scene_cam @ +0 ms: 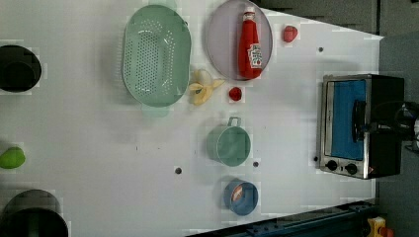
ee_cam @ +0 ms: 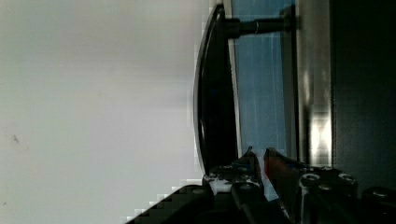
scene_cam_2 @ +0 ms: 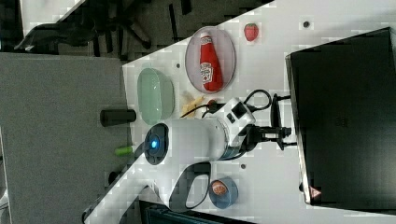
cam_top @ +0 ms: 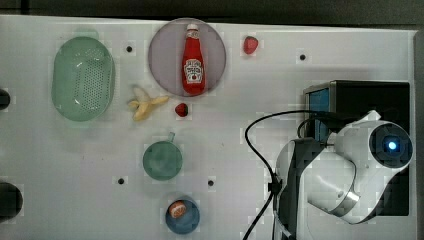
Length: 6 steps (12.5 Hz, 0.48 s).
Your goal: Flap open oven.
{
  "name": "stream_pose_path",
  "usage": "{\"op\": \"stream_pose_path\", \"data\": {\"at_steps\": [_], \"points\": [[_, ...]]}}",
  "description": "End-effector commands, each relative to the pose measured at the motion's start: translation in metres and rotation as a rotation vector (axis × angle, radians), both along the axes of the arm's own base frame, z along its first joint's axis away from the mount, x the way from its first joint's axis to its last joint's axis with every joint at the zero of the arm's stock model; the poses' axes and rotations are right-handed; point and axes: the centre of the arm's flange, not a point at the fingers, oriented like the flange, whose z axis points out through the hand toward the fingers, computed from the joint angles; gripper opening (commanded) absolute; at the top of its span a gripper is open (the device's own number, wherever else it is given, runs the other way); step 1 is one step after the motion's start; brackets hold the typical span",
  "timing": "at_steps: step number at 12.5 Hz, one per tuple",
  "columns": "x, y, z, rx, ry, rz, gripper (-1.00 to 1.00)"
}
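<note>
The oven [cam_top: 372, 97] stands at the top view's right edge of the white table, black on top with a silver front frame and a blue-tinted glass door [scene_cam: 346, 98]. The door looks closed against the frame. My gripper [ee_cam: 258, 156] reaches in at the door, just beside the black bar handle [ee_cam: 215, 93], on the side towards the glass [ee_cam: 261, 93]. Its fingertips [ee_cam: 250, 156] stand a narrow slit apart with nothing between them. In the right view the gripper [scene_cam_2: 285, 133] points at the oven's front edge [scene_cam_2: 299, 140].
My white arm [cam_top: 345, 170] and its black cable [cam_top: 255, 150] hang over the table in front of the oven. Further along the top view's left lie a ketchup bottle [cam_top: 193, 60] on a purple plate, strawberries, a banana [cam_top: 145, 104], a green colander [cam_top: 82, 77], a green cup [cam_top: 162, 160] and a blue bowl [cam_top: 182, 216].
</note>
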Motion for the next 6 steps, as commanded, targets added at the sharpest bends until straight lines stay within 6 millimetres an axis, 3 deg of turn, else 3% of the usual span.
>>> {"op": "stream_pose_path", "data": {"at_steps": [1, 6], "points": [[0.006, 0.006, 0.007, -0.022, -0.064, 0.058, -0.65], [0.007, 0.011, -0.005, -0.036, -0.06, 0.041, -0.65]]}}
